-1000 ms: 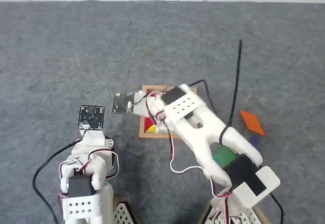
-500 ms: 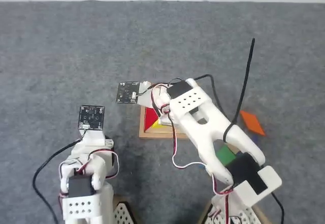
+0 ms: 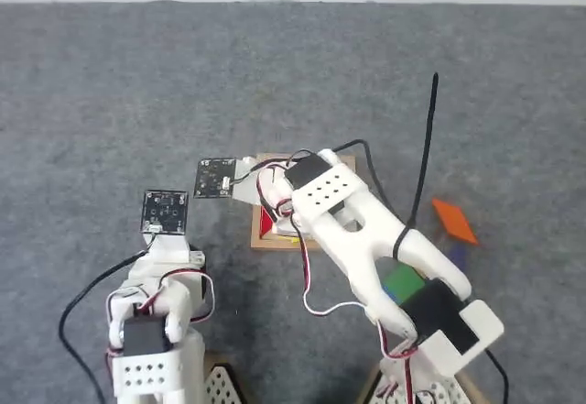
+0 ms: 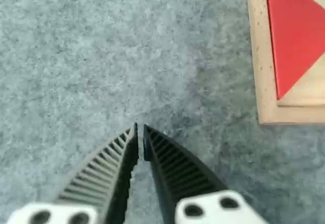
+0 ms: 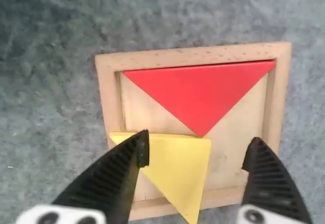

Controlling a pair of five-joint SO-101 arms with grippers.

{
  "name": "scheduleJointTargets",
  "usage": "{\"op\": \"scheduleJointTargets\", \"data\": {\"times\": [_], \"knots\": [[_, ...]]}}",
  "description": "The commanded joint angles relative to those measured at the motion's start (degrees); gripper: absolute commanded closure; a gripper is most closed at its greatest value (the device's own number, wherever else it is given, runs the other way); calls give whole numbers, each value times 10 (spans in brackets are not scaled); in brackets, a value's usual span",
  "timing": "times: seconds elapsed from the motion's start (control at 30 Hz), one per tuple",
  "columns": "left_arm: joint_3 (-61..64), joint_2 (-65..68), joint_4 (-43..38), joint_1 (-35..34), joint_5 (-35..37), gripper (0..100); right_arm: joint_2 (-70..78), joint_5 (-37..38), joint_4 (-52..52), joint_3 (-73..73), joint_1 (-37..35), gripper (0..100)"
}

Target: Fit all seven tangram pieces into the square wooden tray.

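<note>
- High view: two arms are seen over a grey carpeted table [image 3: 137,83], the left arm [image 3: 151,331] drawn back near its base and the right arm [image 3: 366,239] stretched over the one square wooden tray [image 3: 255,230].
- Two tangram pieces are counted at the tray: one red triangle [image 5: 200,94] and one yellow triangle [image 5: 177,170].
- The red triangle is laid flat inside the tray, with its long edge along one inner wall and its point toward the tray's middle.
- The yellow triangle is placed just beside the red one's point. It is not seated: one corner is carried over the rim on one side, and its point is carried across the rim nearest the right arm.
- The right gripper [image 5: 198,140] is held above the tray with its two fingers spread wide. One fingertip is placed over a corner of the yellow triangle; whether it touches cannot be told.
- The left gripper [image 4: 140,128] is held over bare carpet near a corner of the tray, gripping nothing, with its fingers brought together to a hairline gap.
- Three more pieces are counted on the carpet, well apart from the tray: one orange piece [image 3: 454,220], one green piece [image 3: 401,284] partly hidden by the right arm, and one small blue piece [image 3: 456,256] between them.
</note>
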Motion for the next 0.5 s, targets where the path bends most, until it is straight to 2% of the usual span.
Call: {"op": "scheduleJointTargets", "data": {"times": [0.0,0.07,0.13,0.23,0.3,0.47], "knots": [[-7,-11,2,-3,10,982,-30,-72,1,-69,22,703],[-7,-11,2,-3,10,982,-24,-152,1,-109,63,706],[-7,-11,2,-3,10,982,-20,-211,1,-123,115,761],[-7,-11,2,-3,10,982,6,-210,2,-114,168,905],[-7,-11,2,-3,10,982,29,-211,1,-103,189,962],[-7,-11,2,-3,10,982,85,-212,-10,-97,216,969]]}}
